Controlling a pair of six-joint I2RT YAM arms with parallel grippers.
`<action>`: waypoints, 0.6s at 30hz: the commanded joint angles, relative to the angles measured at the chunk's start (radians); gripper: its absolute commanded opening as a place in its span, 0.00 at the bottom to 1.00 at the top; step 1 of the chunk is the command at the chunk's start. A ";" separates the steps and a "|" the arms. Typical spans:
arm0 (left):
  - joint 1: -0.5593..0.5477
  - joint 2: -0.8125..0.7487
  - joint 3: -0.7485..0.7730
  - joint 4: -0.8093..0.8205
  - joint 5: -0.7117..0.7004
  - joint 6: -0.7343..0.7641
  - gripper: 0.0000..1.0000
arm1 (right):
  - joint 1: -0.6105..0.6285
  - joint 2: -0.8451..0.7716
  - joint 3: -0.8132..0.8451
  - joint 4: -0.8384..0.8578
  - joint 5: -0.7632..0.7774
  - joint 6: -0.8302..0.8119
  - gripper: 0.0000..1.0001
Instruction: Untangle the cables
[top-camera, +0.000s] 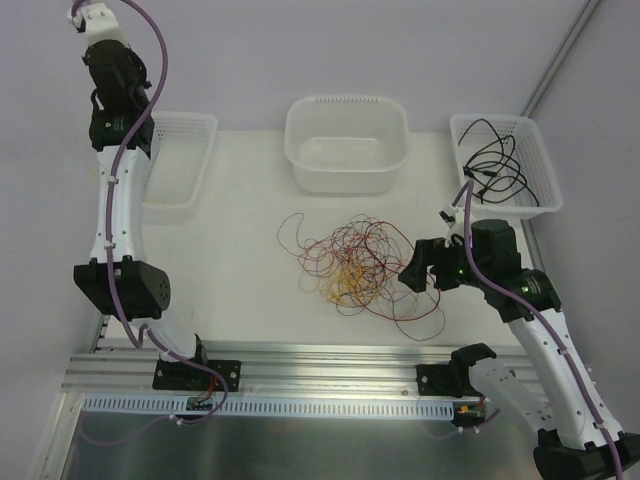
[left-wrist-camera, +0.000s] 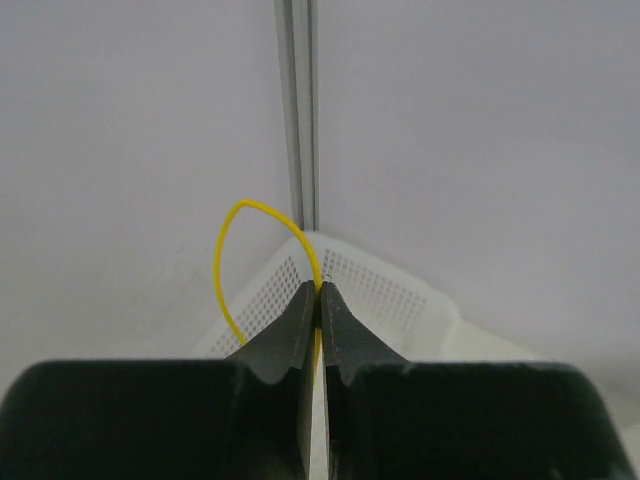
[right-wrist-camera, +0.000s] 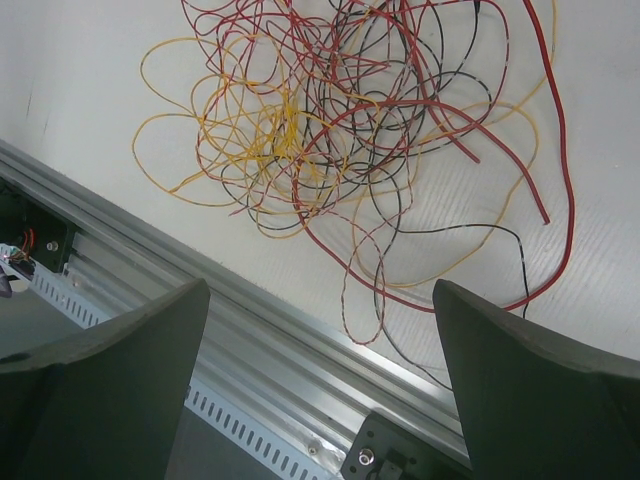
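Pinching one yellow cable (left-wrist-camera: 225, 250) tight in the left fingers (left-wrist-camera: 320, 305), raised far left of the white tub (top-camera: 345, 175). Holding the right fingers (top-camera: 415, 268) spread wide, gripping nothing, beside the tangled cables (top-camera: 350, 262) lying on the surface (top-camera: 240, 290) in front of that tub

cables (top-camera: 355, 265): red/yellow/black tangle | black cables (top-camera: 497, 165): in right basket (top-camera: 549, 190) | yellow cable (left-wrist-camera: 246, 203): looped, in left fingers (left-wrist-camera: 295, 328)
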 joint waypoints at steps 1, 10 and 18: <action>-0.003 -0.033 -0.128 0.059 0.009 -0.058 0.00 | 0.005 -0.011 0.003 0.021 -0.017 -0.030 1.00; 0.023 0.007 -0.349 0.099 0.047 -0.086 0.00 | 0.003 -0.020 0.006 0.002 -0.030 -0.032 1.00; 0.086 0.157 -0.333 0.096 0.212 -0.155 0.04 | 0.003 -0.036 0.005 -0.019 -0.019 -0.036 0.99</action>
